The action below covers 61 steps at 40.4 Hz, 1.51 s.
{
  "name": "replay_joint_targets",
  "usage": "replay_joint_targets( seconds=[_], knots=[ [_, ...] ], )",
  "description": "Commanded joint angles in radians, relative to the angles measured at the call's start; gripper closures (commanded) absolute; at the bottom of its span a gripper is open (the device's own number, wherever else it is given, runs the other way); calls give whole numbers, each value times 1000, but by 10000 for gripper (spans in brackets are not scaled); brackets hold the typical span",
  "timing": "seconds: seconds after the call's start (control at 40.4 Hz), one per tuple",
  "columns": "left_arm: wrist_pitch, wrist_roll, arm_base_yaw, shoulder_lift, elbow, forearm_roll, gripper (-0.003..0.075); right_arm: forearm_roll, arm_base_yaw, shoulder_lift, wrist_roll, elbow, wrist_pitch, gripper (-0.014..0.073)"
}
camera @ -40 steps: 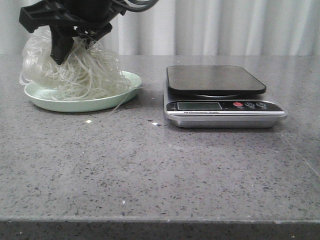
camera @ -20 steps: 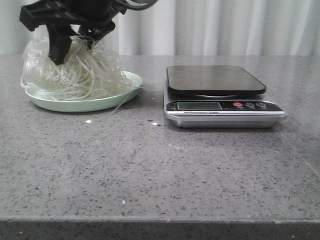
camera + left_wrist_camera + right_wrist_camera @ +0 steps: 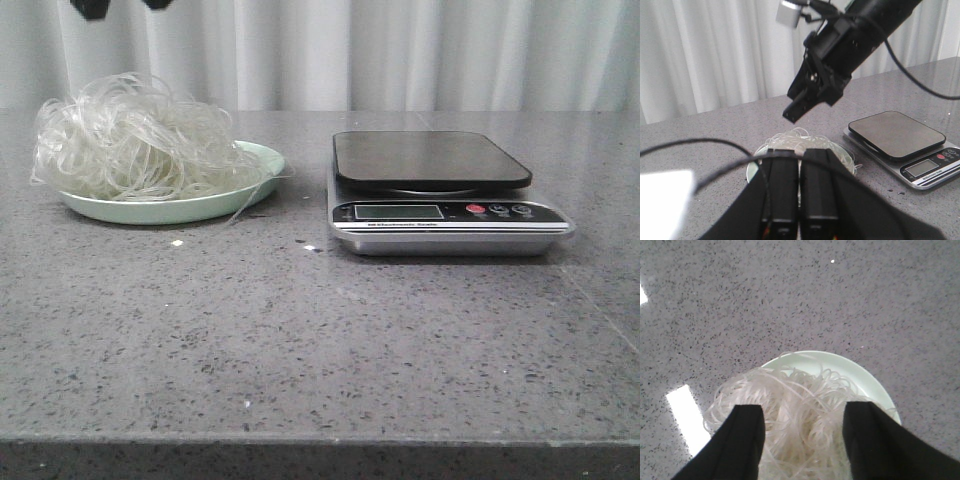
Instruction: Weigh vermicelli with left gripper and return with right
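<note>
The vermicelli lay heaped on the mint-green plate at the table's left side, well apart from the digital scale, whose platform was bare; loose strands overhung the plate's rim. The right gripper hovered above the heap with jaws spread wide, holding nothing; the left gripper showed its two fingers pressed together, empty, near the plate.

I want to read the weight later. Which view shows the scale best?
The front view: the scale shows whole, display facing the camera. The left wrist view shows it smaller, at an angle. The right wrist view shows none of it.
</note>
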Motion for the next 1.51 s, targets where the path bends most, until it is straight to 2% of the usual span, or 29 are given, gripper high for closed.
replay_joint_targets(
  seconds=[0.0, 0.149, 0.198, 0.57, 0.768, 0.941, 1.14, 1.264, 1.486],
  knots=[
    [-82, -9, -2, 10, -25, 6, 584, -3, -25, -98, 1, -54, -32, 211],
    [-82, -9, -2, 10, -25, 6, 584, -3, -93, -156, 1, -54, -19, 457],
    [-82, -9, -2, 10, -25, 6, 584, -3, -125, -173, 12, -54, -16, 432],
    [-82, -9, -2, 10, -25, 6, 584, 1, -433, -252, 63, -53, 68, 442],
    [-82, -9, -2, 10, -25, 6, 584, 69, -561, -300, 63, 29, 6, 442],
    [-82, -9, -2, 10, -25, 6, 584, 73, -594, -383, 63, 265, -137, 442],
    [-82, -9, -2, 10, -25, 6, 584, 83, -595, -552, 63, 670, -425, 442],
    [-82, -9, -2, 10, -25, 6, 584, 93, -595, -694, 63, 926, -590, 442],
    [-82, -9, -2, 10, -25, 6, 584, 93, -595, -981, 63, 1308, -787, 442]
  ],
)
